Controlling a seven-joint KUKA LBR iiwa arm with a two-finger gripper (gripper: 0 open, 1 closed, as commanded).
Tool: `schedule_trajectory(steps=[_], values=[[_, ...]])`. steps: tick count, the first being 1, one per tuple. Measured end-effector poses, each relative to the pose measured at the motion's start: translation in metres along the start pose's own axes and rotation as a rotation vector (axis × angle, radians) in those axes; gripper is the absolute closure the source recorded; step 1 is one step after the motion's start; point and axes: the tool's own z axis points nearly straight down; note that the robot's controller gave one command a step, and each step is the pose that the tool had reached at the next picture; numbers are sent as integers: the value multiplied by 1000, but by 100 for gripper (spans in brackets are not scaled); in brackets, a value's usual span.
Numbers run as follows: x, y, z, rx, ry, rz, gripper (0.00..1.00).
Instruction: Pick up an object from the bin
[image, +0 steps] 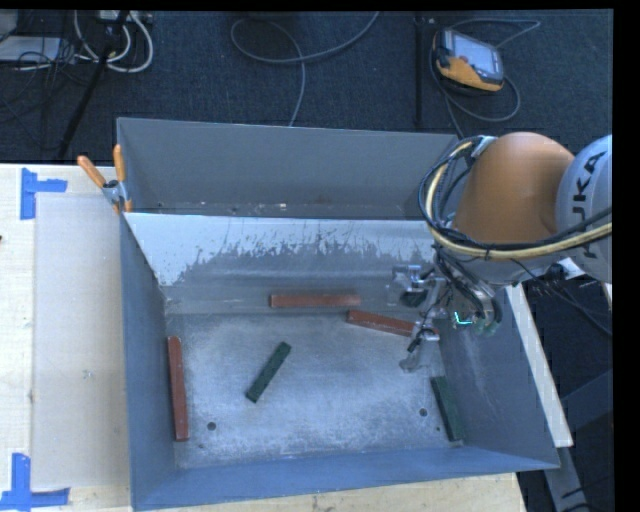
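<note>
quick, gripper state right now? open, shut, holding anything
Gripper: cannot be told; it sits at the right end of a tilted reddish-brown bar.

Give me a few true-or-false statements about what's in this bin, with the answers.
1. The gripper is at the right side of the bin. True.
2. Three brown sticks lie in the bin. True: the back brown stick, the left brown stick and the right brown stick.
3. Both green sticks lie on top of brown ones. False: the middle green stick lies alone on the floor, and the right green stick lies by the right wall, apart from the brown ones.
4. The gripper is nearest the left brown stick. False: the right brown stick is nearest to it.
</note>
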Motion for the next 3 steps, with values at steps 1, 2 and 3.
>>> schedule_trajectory(steps=[1, 2, 3], values=[[-11, -12, 46, 0, -4, 204, 0], [-37, -23, 118, -1, -4, 299, 0], [-38, -22, 114, 0, -8, 296, 100]])
